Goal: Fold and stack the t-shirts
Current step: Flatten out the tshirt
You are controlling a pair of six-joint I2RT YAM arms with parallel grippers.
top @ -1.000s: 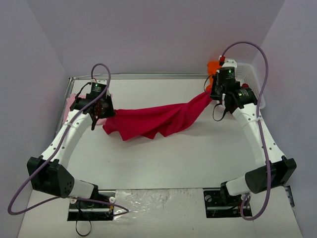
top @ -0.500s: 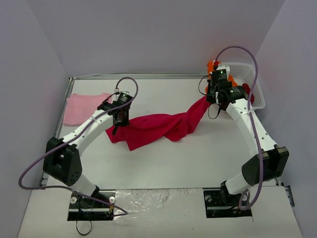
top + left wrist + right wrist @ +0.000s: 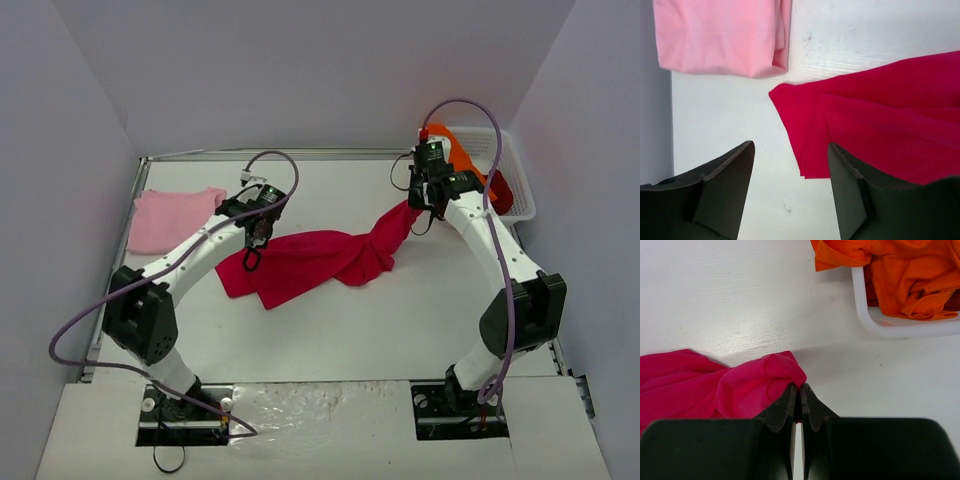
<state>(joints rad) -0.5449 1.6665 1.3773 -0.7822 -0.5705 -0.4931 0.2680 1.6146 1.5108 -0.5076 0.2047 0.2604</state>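
The crimson-magenta t-shirt (image 3: 310, 258) lies bunched across the middle of the table. Its left corner (image 3: 805, 120) rests flat below my left gripper (image 3: 256, 238), which hangs open above it with bare table between the fingers (image 3: 725, 175). At the shirt's right end my right gripper (image 3: 418, 207) is shut on a lifted fold (image 3: 785, 367). A pale pink t-shirt (image 3: 175, 218) lies folded at the far left (image 3: 720, 35). A bright orange t-shirt (image 3: 458, 150) spills over the basket's rim (image 3: 905, 275), with a dark red one (image 3: 500, 190) beside it.
A white mesh basket (image 3: 515, 165) stands at the back right corner, its near rim (image 3: 890, 330) close to my right gripper. Grey walls close in the table on three sides. Both arm bases sit at the near edge.
My left gripper has opened and let go of the crimson shirt's left end, which now lies on the table. The left arm swung right toward the middle; the right gripper shifted slightly left, still holding.
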